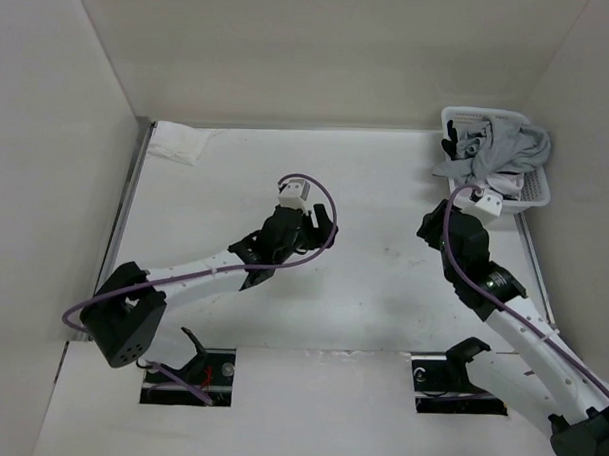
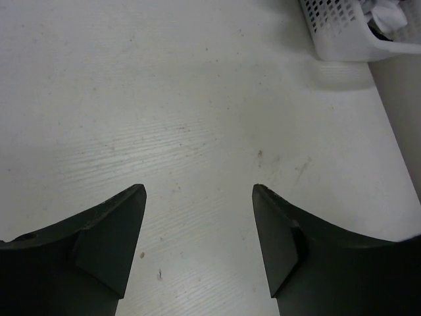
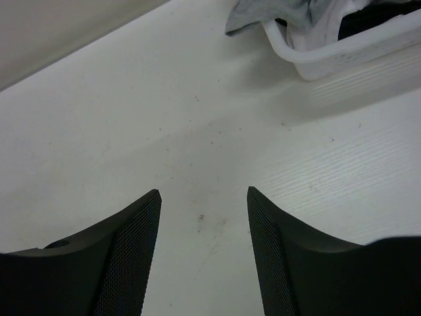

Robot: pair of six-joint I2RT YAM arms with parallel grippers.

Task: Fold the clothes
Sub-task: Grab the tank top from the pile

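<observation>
Two grippers are partly open, nothing between the jaws: left gripper [image 2: 198,189] over bare table [image 1: 386,191] nr centre, right gripper [image 3: 204,192] hovering beside the basket [image 1: 542,192] at 2 o'clock. Grey tank top [image 1: 508,145] is lying bunched in that basket w/ black & white garments [image 3: 371,20], one edge hanging over the rim. Risk: wrong item, or several at once, being snagged, as layers are tangled; basket being dragged along. Straps & neckline are being hidden in the heap; the basket is being cut off in wrist views.
</observation>
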